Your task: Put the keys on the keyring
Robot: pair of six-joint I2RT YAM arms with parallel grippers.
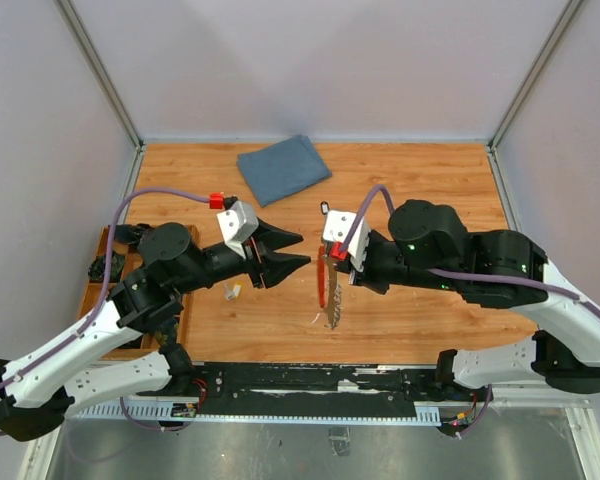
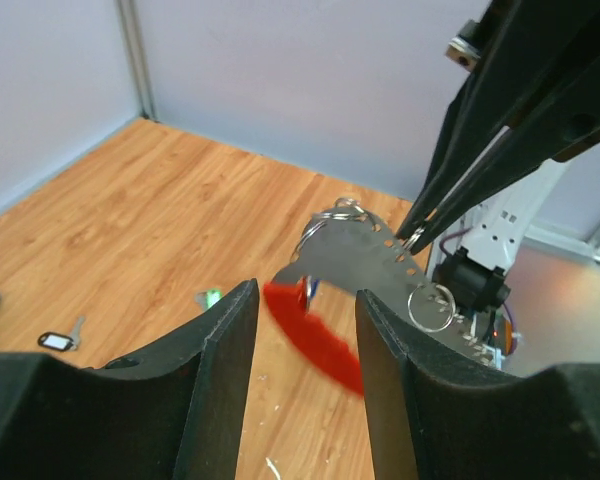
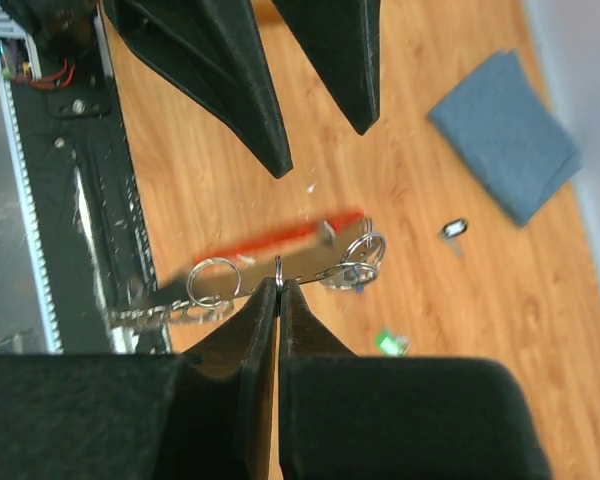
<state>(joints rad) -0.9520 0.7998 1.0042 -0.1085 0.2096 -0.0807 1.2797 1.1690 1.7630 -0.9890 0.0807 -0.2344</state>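
The job looks partway done at best. The keyring [image 1: 323, 283] hangs in the air between the two arms, above the tabletop [image 1: 410, 175]. Its red loop sits beside a silvery perforated strip [image 2: 360, 255] that carries several small wire rings. A scrap of blue [image 3: 358, 285] shows among those rings. It may be the head of a key already threaded on, but it is too small and blurred to tell. One dark-headed key [image 2: 58, 340] lies loose on the wood, well apart from the keyring, with a small green piece [image 2: 209, 297] not far from it. Whether that piece is the other key I cannot tell. So at least one key is left to pick up and thread on.

The right jaws are closed tight, their tips pinching one small ring [image 3: 278, 265] at the strip's edge, and so they carry the whole keyring. The left jaws stand roughly half open with nothing between them. They point at the keyring from just beside it, not touching it as far as the overhead view shows. A folded blue cloth [image 1: 283, 168] lies at the far side.
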